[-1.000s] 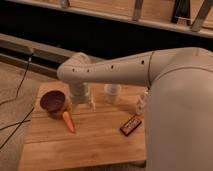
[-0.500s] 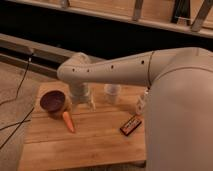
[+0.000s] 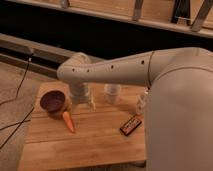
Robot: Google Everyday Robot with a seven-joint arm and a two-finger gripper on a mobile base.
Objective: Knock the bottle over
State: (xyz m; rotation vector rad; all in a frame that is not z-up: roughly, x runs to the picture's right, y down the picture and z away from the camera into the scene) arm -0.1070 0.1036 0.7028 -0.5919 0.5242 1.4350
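Nothing appears to have shifted over the last second: the gripper hangs low over the wooden table, and it is partly open. A maroon bowl sits at nine o'clock, a carrot at seven, a translucent cup at two. Farther off at three, the bottle looks upright and apart from the gripper, so the knock is yet to come.
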